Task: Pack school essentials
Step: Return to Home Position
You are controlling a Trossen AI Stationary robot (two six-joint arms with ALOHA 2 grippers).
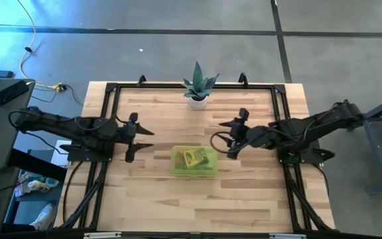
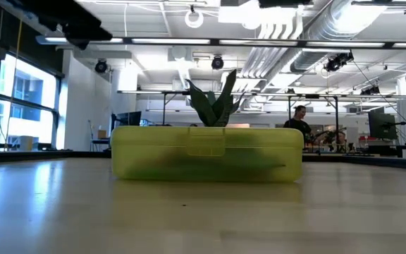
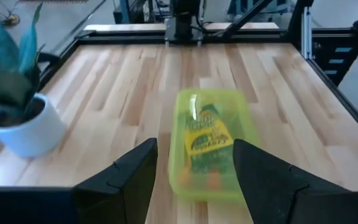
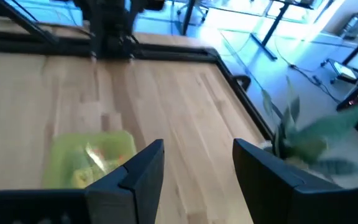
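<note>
— Crayon box [image 1: 192,158] and the other school things: where are they?

— Inside the yellow-green case [image 1: 176,167], lid down, near the middle of the surface [image 1: 257,192], a little toward 6 o'clock. The crayon box shows through the lid. I can't make out the smaller items.

— And the arms?

— The left end effector [image 1: 144,137] hangs at about 10 o'clock from the case, fingers spread, holding nothing. The right end effector [image 1: 224,137] is at about 2 o'clock from it, also spread and empty. Neither touches the case.

— So what can go wrong now?

— Mostly the retreat. Both arms are near the case, so if one dips or swings inward while pulling back, a finger could catch a corner. Light plastic on smooth wood would likely slide or spin.

— The lid?

— From table height the clasp [image 2: 206,143] looks flush, but I can't tell whether it has snapped shut. A knock might pop it and spill things.

— Anything else?

— The potted plant [image 1: 197,89] at 12 o'clock. It's well apart from both arms, but the right one is nearer, and a wide sweep could tip it.
</note>
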